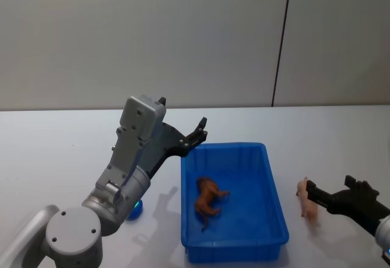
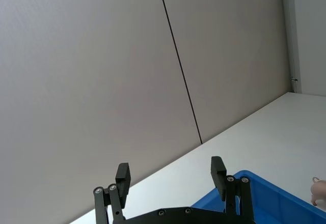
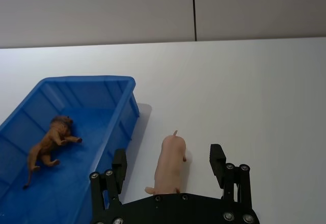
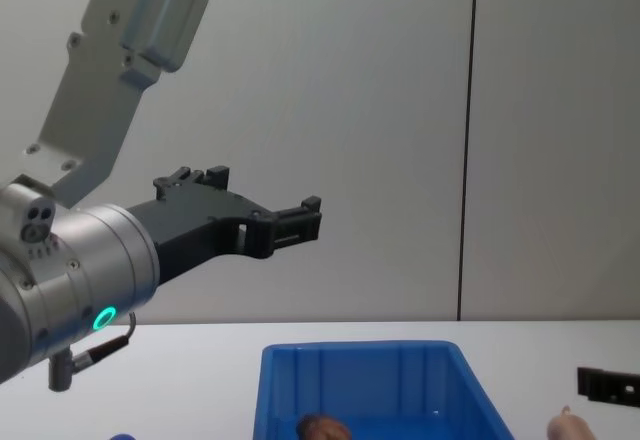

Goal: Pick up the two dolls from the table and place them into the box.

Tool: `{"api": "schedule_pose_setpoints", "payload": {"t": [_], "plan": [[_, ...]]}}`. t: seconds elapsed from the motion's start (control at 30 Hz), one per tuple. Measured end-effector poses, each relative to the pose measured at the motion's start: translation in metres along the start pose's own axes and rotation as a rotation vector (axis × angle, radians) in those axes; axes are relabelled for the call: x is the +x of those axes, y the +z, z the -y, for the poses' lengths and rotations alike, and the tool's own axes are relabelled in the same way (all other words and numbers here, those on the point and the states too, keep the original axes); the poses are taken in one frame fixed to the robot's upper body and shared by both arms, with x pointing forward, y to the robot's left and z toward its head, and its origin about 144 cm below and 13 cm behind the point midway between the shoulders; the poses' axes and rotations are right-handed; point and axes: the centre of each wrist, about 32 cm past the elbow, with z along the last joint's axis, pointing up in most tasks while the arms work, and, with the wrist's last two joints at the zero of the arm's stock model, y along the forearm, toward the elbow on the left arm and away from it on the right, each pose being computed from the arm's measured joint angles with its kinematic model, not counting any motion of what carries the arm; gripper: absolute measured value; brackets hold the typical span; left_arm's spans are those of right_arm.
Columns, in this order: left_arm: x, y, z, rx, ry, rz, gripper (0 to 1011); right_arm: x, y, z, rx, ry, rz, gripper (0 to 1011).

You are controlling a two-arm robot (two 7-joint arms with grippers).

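Note:
The blue box (image 1: pixel 272 186) stands in the middle of the table. The reddish-brown doll (image 1: pixel 207 198) lies on its side on the box floor, also seen in the right wrist view (image 3: pixel 48 143). The pale pink doll (image 1: pixel 306 201) stands on the table just right of the box. My right gripper (image 1: pixel 326 192) is open low beside it. In the right wrist view the pink doll (image 3: pixel 170 165) sits between the spread fingers (image 3: pixel 217 160), which stay apart from it. My left gripper (image 1: pixel 198 133) hangs open and empty, raised above the box's far left corner.
A small blue object (image 1: pixel 135 209) lies on the table under the left arm, left of the box. The white table (image 1: pixel 329 140) reaches back to a grey wall. Bare tabletop lies behind and to the right of the box.

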Motion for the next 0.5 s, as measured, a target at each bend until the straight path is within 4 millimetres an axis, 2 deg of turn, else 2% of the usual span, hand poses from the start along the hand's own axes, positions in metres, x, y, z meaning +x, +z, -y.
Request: {"api": "schedule_pose_setpoints", "payload": {"t": [0.5], "plan": [[0.000, 0.000, 0.000, 0.000, 0.000, 0.000, 1001, -0.004, 0.001, -0.028, -0.086, -0.030, 0.002, 1001]]}}
